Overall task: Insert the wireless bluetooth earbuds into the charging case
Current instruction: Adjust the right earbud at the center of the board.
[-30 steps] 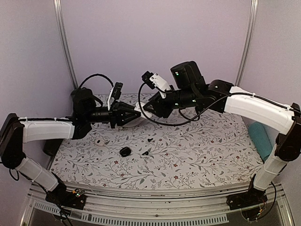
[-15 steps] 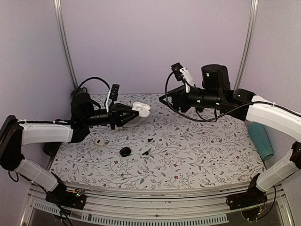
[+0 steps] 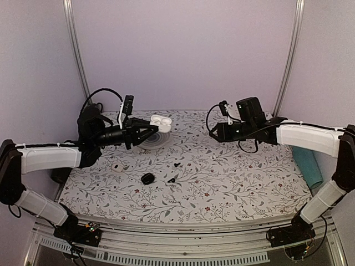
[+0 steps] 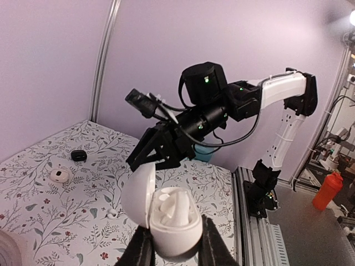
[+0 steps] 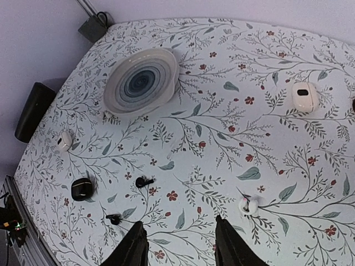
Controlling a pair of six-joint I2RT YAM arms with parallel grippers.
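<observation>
Up above the table (image 3: 249, 185) I'm holding the charging case (image 4: 166, 224) with my left gripper (image 4: 172, 252) clamped round its base, lid flipped open, and what looks like a seated earbud (image 4: 169, 202) is showing inside. My right gripper (image 5: 177, 244) is hovering empty, fingers apart, over a loose earbud (image 5: 248, 205) lying down there, so I'm reckoning roughly halfway.

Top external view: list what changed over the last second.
The right end effector, a second ago at the charging case, has drawn back to its own side, open and empty. The left end effector, clamped on the open case, shifted only slightly. The plate and black bits stayed put.
</observation>
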